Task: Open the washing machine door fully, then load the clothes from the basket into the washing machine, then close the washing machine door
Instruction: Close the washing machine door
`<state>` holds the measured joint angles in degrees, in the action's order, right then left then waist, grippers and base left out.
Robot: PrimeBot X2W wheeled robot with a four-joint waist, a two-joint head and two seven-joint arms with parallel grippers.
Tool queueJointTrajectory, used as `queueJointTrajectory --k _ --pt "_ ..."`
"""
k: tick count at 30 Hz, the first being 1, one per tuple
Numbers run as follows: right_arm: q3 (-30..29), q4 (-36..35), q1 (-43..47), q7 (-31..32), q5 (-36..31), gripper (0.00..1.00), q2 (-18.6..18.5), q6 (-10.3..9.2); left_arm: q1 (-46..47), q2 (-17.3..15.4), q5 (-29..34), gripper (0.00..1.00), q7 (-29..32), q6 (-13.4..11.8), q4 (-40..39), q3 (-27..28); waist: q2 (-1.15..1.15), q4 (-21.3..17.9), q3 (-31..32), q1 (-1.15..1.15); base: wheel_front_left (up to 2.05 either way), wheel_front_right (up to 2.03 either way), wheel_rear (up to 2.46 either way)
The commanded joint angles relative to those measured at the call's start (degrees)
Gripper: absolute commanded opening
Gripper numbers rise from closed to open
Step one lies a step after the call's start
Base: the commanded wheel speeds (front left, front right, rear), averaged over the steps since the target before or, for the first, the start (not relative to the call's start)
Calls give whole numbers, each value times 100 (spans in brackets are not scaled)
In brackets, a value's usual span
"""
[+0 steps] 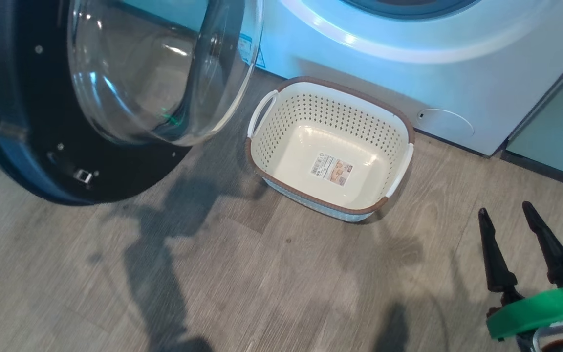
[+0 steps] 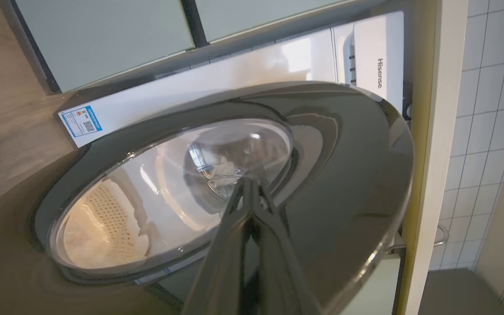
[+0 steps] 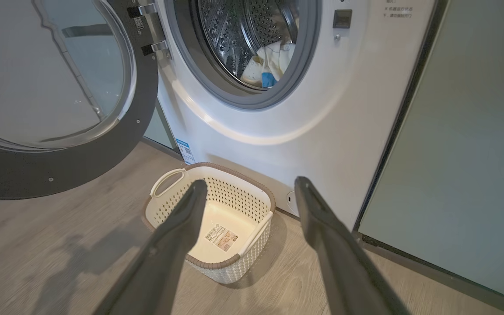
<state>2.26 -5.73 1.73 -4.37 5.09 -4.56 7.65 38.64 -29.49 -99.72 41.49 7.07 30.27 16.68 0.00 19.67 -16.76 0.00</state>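
Deep in drum [image 3: 252,26], clothes [image 3: 269,65]: loading done. On floor [image 1: 213,274] by machine [image 3: 322,131] front, basket [image 1: 286,127] empty. Left to do: shut door [image 1: 22,122], swung wide. L claw [image 2: 250,186] pinched shut at door's outer face; R claw [image 1: 504,208] spread wide, empty.

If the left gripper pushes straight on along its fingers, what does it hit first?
The left gripper, shut, points at the large round black-rimmed washing machine door, by the edge of its clear glass porthole. It would meet that door first; whether any gap remains is unclear.
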Motion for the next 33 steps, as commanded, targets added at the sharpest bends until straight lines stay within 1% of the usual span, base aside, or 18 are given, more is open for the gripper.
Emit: queueJointTrajectory --k 1,12,20,24,27,33 --pt "152 -137 -157 -69 41 100 21 -16 -1 -333 39 0 91 42 -240 162 0 -27 24 0 0 0 0" --pt "224 180 -186 -312 159 100 120 -16 -342 -255 204 0 488 42 -781 -41 0 -289 308 0 0 0 0" --pt "283 359 -161 -492 229 100 156 -16 -559 -61 158 0 760 42 -1292 -200 0 -635 526 0 0 0 0" --pt "305 431 -143 -561 267 100 163 -16 -617 84 94 0 771 42 -1479 -210 0 -837 613 0 0 0 0" --pt "310 467 -131 -601 306 100 165 -16 -657 130 129 0 759 42 -1548 -244 0 -941 651 0 0 0 0" --pt "361 587 -134 -724 470 100 167 -16 -758 297 189 0 692 40 -1654 -316 0 -1307 759 0 0 0 0"
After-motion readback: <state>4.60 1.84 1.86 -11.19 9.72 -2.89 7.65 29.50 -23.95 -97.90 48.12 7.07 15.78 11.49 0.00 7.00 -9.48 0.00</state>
